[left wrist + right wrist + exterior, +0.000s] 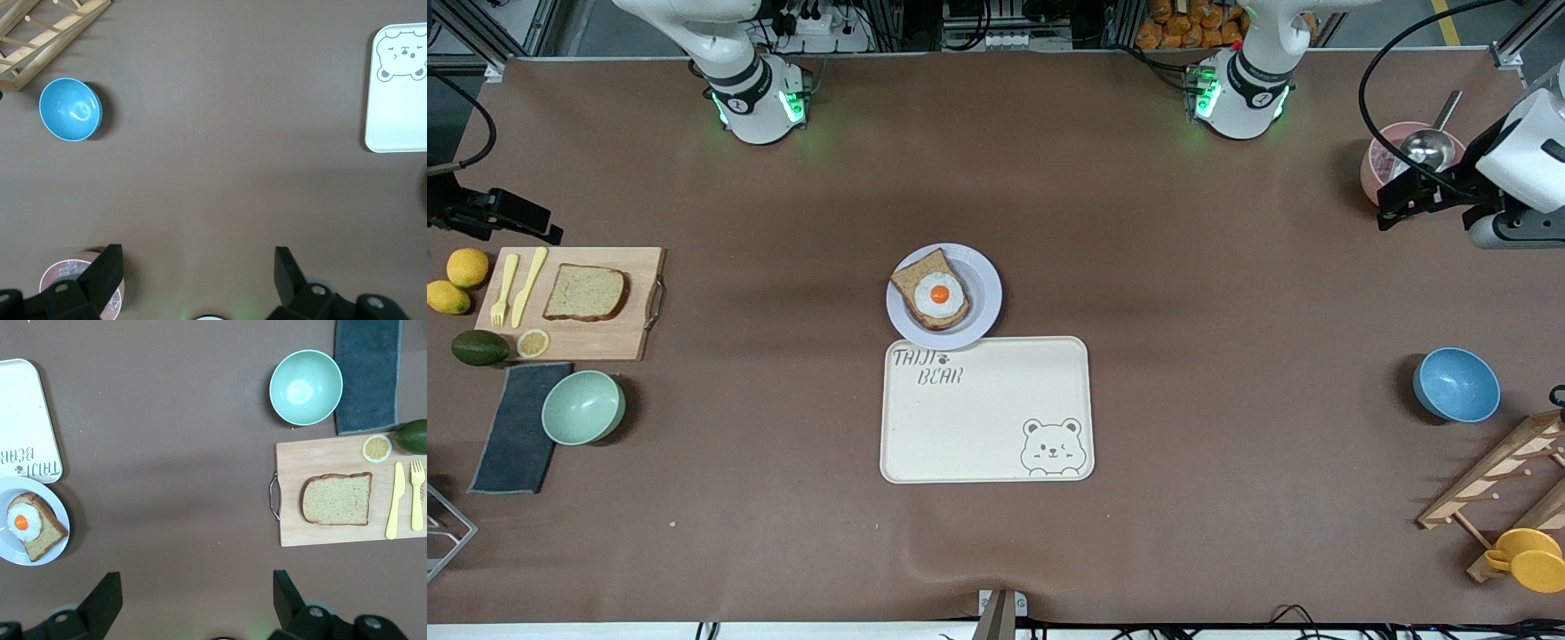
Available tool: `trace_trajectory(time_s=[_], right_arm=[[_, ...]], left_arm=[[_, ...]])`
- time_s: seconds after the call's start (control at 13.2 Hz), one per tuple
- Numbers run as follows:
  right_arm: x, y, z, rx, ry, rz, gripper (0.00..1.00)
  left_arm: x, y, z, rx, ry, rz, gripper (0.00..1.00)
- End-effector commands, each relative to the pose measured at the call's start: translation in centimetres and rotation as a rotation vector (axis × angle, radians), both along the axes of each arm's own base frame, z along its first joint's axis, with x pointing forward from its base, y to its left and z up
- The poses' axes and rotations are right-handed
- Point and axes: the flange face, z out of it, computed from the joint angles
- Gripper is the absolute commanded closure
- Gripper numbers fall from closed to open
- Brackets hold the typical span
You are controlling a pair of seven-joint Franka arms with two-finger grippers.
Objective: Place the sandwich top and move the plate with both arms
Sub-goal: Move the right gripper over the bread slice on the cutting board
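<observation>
Both arms wait: left end effector [195, 280] and right end effector [195, 600] gape empty, cut off at frame edges; sandwich top [585, 292] lies well apart from plate [983, 293].

avocado [415, 435] cut off, tray [400, 100] cropped

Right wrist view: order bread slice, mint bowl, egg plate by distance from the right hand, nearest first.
From the open right hand, hanging over bare table:
1. sandwich top, on the cutting board at the right arm's end.
2. plate with egg toast, mid-table; too close to the first to rank firmly.
3. mint bowl, beside the grey cloth, clearly farthest.
</observation>
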Motion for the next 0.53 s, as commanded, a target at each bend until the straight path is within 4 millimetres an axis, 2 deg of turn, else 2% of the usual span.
trace_trajectory(time_s=[0.0, 0.23, 0.46], right_arm=[[0.0, -0.1, 0.1, -0.009, -0.006, 0.010, 0.00], [-0.1, -0.3, 0.0, -0.007, -0.002, 0.007, 0.00], [0.1, -1.2, -0.9, -0.005, 0.016, -0.009, 0.00]], left_arm=[[-0.1, 0.0, 0.0, -0.016, 0.006, -0.011, 0.00], [0.0, -0.3, 0.0, -0.013, 0.006, -0.012, 0.00], [0.6, -0.3, -1.3, -0.004, 0.029, -0.018, 0.00]])
